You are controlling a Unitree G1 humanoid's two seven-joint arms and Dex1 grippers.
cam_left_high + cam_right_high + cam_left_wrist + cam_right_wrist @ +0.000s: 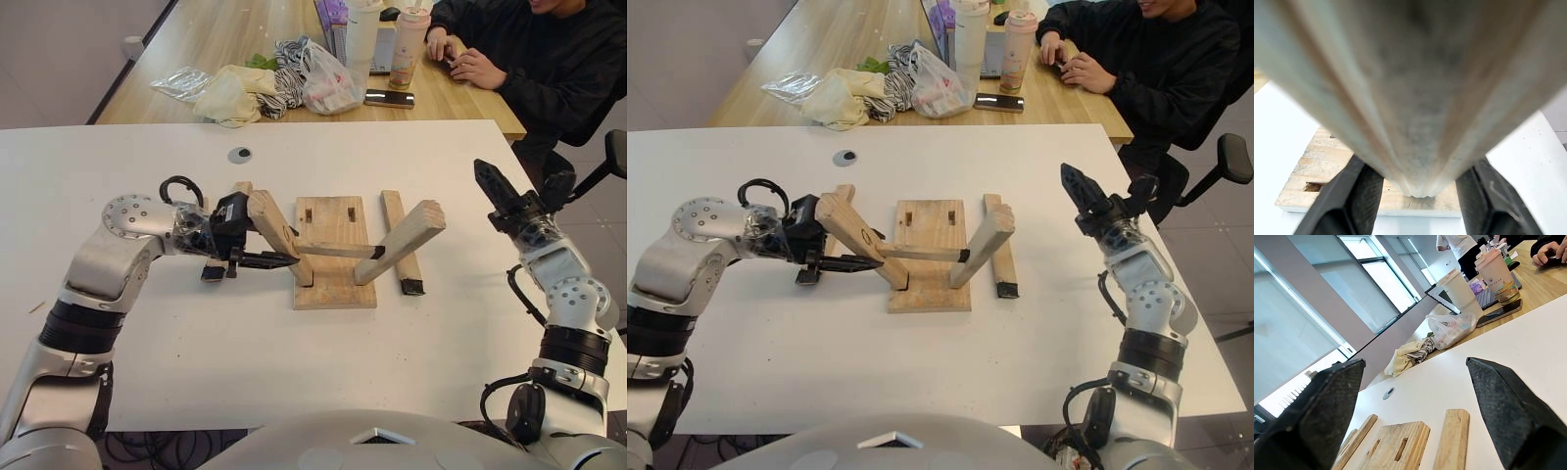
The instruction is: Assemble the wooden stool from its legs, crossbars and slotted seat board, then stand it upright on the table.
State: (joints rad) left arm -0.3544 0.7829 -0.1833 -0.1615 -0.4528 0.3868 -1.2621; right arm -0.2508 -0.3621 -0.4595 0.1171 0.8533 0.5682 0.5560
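White table (118,362), middle: slotted seat board (338,292) lies flat, slots up. Leg-and-crossbar frame (333,251) stands tilted on it, its legs already seated in two of the slots. Left tool (269,257) clamps the left leg (274,225), steadying it. Right tool (493,186) hangs spread wide near the right edge, free.

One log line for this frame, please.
left gripper: shut on leg-crossbar frame, over seat board | right gripper: open, empty | spare leg: flat beside board

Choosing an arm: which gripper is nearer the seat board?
Left. Left gripper, holding a leg, sits at the seat board's left edge; right gripper hangs well off its right.
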